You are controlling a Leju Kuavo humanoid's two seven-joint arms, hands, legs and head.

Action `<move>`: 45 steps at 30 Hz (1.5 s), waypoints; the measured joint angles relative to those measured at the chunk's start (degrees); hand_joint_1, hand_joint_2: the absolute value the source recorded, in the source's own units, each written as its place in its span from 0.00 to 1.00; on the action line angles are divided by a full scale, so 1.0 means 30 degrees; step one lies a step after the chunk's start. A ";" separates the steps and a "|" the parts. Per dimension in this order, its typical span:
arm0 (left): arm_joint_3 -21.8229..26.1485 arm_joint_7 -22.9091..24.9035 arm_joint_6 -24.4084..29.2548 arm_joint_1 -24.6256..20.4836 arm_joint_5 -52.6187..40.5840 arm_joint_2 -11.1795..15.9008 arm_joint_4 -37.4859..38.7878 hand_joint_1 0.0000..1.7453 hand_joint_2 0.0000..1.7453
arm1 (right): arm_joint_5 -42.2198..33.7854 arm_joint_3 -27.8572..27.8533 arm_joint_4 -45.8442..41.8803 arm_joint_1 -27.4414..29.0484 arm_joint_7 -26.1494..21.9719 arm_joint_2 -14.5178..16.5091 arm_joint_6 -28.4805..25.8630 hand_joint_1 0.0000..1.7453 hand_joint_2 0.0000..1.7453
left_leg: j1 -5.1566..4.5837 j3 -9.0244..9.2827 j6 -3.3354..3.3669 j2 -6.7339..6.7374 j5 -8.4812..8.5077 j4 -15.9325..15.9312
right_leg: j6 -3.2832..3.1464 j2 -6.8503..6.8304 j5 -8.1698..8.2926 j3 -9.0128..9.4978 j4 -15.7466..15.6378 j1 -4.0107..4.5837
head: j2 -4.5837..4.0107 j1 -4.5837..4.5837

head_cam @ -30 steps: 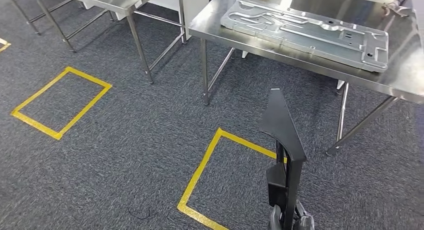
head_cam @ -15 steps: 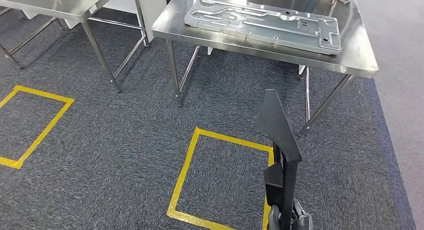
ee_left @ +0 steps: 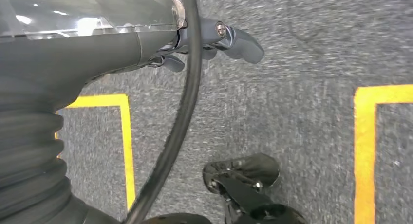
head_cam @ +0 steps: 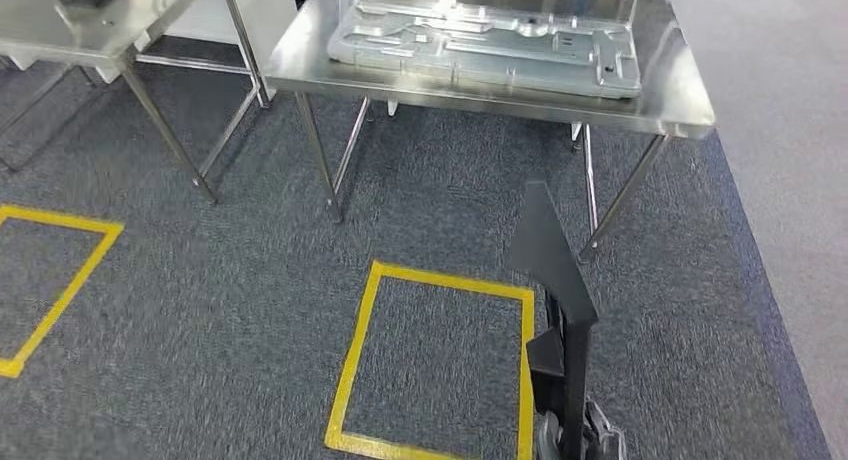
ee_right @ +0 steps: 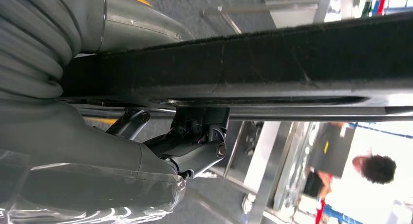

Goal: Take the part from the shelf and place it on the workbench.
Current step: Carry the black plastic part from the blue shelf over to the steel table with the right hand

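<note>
Right now my right hand (ee_right: 195,151) grips a long black part (head_cam: 555,300), its dark fingers (ee_right: 199,156) closed against the part's underside in the right wrist view. From the head view the part stands nearly upright, rising out of my hand at the lower edge of the scene, narrow at the base and widening to a slanted black tip. Directly beneath my right hand and the part lies grey carpet (head_cam: 200,280), with a square of yellow tape (head_cam: 350,365) just to the left of the hand. Ahead of my hand, beyond the part's tip, stands a steel workbench (head_cam: 665,105) on thin metal legs, and a large stamped sheet-metal panel (head_cam: 485,45) lies flat on its top. A second steel table (head_cam: 90,35) stands farther off to the left, with another yellow tape outline (head_cam: 60,280) on the carpet before it. My left hand (ee_left: 214,39) hangs over the carpet holding nothing; its fingers look loosely curled, though I cannot tell how far apart they are. A black cable (ee_left: 187,87) crosses in front of it. Past the part, in the right wrist view, a person (ee_right: 360,170) stands in the bright background.
</note>
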 joint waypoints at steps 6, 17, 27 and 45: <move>0.0195 0.0027 -0.0080 0.0185 0.0018 0.0024 0.0007 0.00 1.00 | 0.0646 0.0028 0.0102 -0.0113 0.0066 0.0000 -0.0275 1.00 1.00 | 0.0146 -0.1759 -0.0013 -0.0934 -0.0106 0.2041 | 0.0093 0.0776 -0.0379 0.0100 0.0362 0.0012 | 0.0000 0.0000; 0.0253 0.0120 -0.0237 0.0194 0.0018 0.0018 0.0007 0.00 1.00 | 0.0975 0.0031 0.0222 -0.0121 0.0180 -0.0007 -0.0555 1.00 1.00 | 0.0239 -0.0761 0.0717 -0.0928 0.1036 -0.0248 | 0.0999 0.0911 -0.2138 -0.2639 0.5443 -0.0219 | 0.0000 0.0002; 0.0335 0.0266 -0.0290 0.0096 -0.0173 0.0013 0.0007 0.00 1.00 | 0.1204 0.0049 0.0235 -0.0150 0.0348 -0.0007 -0.0661 1.00 1.00 | 0.0181 -0.0817 -0.0074 -0.0917 -0.0236 0.0991 | 0.0072 0.0868 -0.0192 -0.0249 0.0360 -0.0163 | 0.0000 -0.0005; 0.0497 0.0677 -0.0643 0.0117 -0.1026 0.0100 0.0007 0.00 1.00 | 0.5828 -0.0187 0.0652 -0.1051 0.4374 -0.0042 -0.4604 1.00 1.00 | 0.0229 -0.1073 0.0759 -0.0941 0.1366 -0.0345 | 0.0893 0.0901 -0.3054 -0.1729 0.4920 -0.0155 | 0.0000 0.0000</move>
